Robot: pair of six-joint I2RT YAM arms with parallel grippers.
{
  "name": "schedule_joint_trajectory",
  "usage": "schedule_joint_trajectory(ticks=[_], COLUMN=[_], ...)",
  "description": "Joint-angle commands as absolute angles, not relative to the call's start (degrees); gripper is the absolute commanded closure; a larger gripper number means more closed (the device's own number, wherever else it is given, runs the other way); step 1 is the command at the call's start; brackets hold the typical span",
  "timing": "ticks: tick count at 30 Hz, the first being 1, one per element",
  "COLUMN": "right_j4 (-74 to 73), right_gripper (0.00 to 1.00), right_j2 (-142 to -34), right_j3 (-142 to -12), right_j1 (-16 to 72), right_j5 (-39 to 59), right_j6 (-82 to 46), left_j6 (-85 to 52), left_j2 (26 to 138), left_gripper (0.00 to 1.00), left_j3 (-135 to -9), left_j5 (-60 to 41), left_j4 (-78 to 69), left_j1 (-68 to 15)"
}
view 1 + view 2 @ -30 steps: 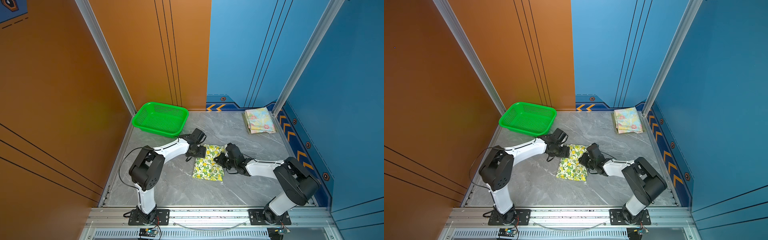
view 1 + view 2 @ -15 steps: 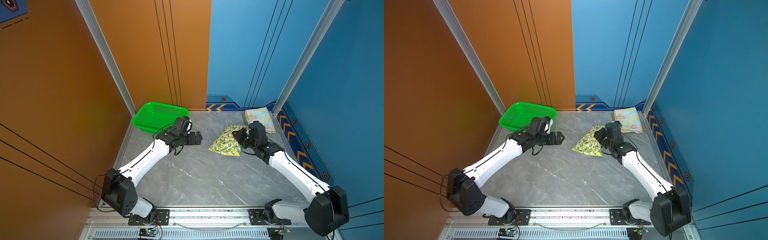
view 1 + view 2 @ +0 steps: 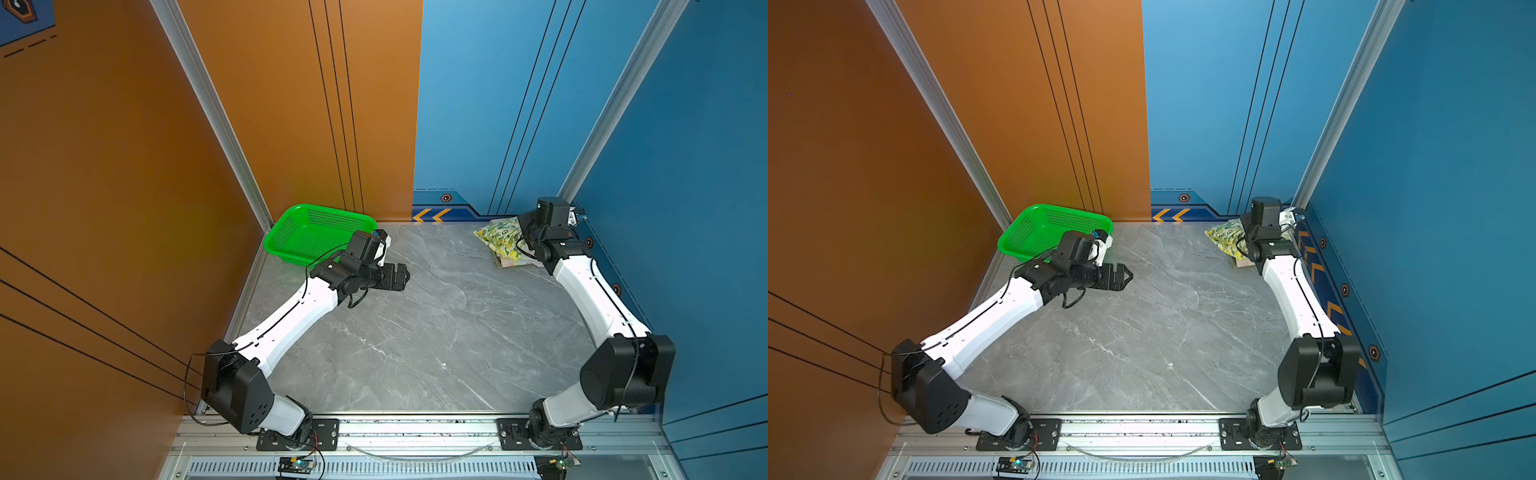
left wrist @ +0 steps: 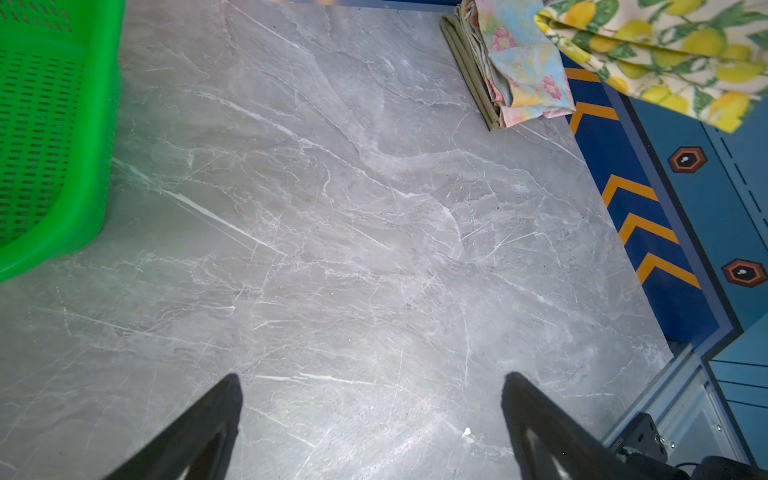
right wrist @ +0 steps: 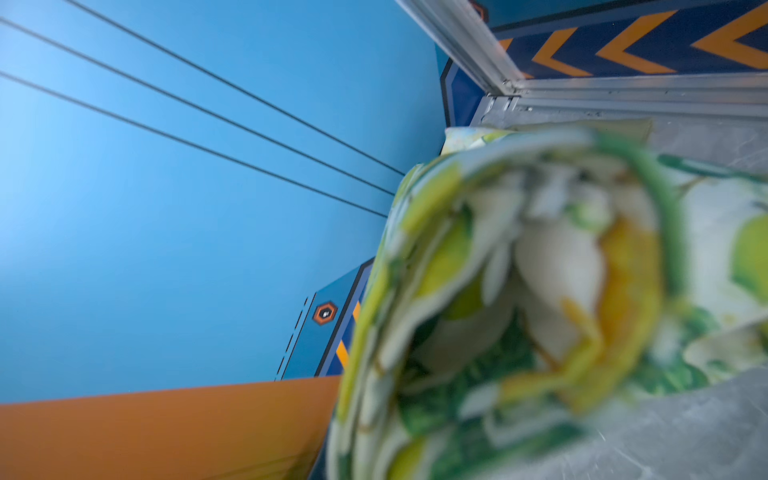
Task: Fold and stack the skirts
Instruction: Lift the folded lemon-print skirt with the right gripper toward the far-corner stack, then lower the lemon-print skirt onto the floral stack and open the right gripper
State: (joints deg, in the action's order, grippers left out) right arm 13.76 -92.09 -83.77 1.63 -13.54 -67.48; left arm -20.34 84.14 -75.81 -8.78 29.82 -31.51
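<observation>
Lemon skirt (image 3: pixel 500 239): light, limp folded cloth, likely to sag open, hangs pinched at its edge by right claw (image 3: pixel 524 244) over the stack (image 4: pixel 523 66) at the far right corner of the table (image 3: pixel 415 332); left claw (image 4: pixel 372 415) spread, empty.

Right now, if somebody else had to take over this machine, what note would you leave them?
The left pincer is open and empty, over the table beside the green basket.
The right pincer is shut on the folded lemon skirt, held over the other two in the far right corner.
There the floral skirt lies on the olive-green skirt, both folded.
Done: three folded, two stacked.
Left: lower the lemon skirt onto them and let go.
</observation>
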Motion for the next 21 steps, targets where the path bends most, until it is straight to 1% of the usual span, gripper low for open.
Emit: schedule_joint_trajectory(ticks=[1, 6, 11, 18, 21], right_j4=[8.50, 8.61, 8.79, 8.88, 8.83], right_gripper=[1.00, 1.00, 1.00, 1.00, 1.00], right_j2=[-98.65, -111.51, -121.25, -128.89, -130.62], right_j3=[-88.75, -100.26, -109.63, -117.33, -118.00], right_j1=[0.16, -1.52, -2.61, -3.25, -3.58], right_j5=[-18.53, -18.76, -19.91, -20.31, -20.23], right_j6=[-70.90, -72.10, -72.07, -71.67, -71.61], left_j6=[-15.03, -13.73, -13.79, -14.49, -15.10], left_j2=[84.16, 87.09, 89.06, 90.04, 90.65], left_gripper=[0.02, 0.02, 0.02, 0.02, 0.02], left_j3=[-76.91, -78.09, -78.23, -77.62, -77.44], left_j5=[-9.87, -10.63, -11.92, -12.49, -13.25], left_j4=[27.25, 25.75, 25.75, 25.18, 24.70], left_j1=[-32.25, -32.13, -31.36, -29.88, -29.35])
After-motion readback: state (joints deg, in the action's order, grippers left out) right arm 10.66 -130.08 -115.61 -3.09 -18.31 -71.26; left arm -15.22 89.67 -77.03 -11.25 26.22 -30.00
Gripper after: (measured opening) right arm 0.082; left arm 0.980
